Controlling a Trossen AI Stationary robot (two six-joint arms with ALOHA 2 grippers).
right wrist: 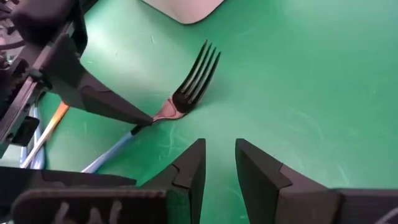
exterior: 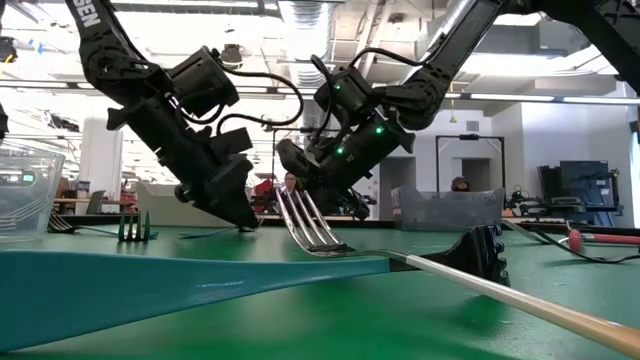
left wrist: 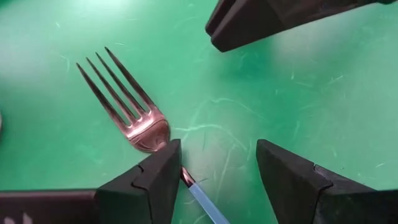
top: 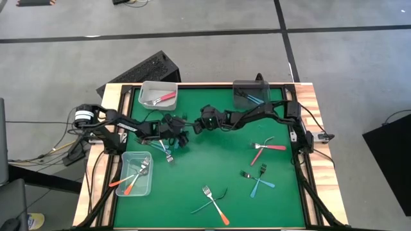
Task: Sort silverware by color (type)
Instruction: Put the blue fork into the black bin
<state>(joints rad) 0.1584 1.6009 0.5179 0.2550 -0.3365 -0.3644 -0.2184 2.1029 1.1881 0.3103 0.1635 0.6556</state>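
Observation:
A fork with a silver head and a blue handle [top: 168,153] lies flat on the green mat left of centre, and shows in the left wrist view [left wrist: 127,102] and the right wrist view [right wrist: 189,93]. My left gripper [left wrist: 217,155] is open and low over it, with the blue handle [left wrist: 205,204] running back between its fingers. My right gripper [right wrist: 219,149] hovers just right of it [top: 196,126], fingers a narrow gap apart, touching nothing. My left gripper comes down slanting from the table's left. The tip of one finger [right wrist: 134,118] meets the fork's neck [left wrist: 181,173], where the metal joins the blue handle. The other finger [left wrist: 292,180] stands clear on the mat. The fork rests flat on the mat.
A white bin [top: 158,94] at the far left holds a red fork, a dark grey bin [top: 250,93] at the far side holds blue ones, and a clear bin [top: 136,173] at the near left holds orange ones. Loose utensils lie at the right [top: 266,146], [top: 260,183] and near the front edge [top: 215,204].

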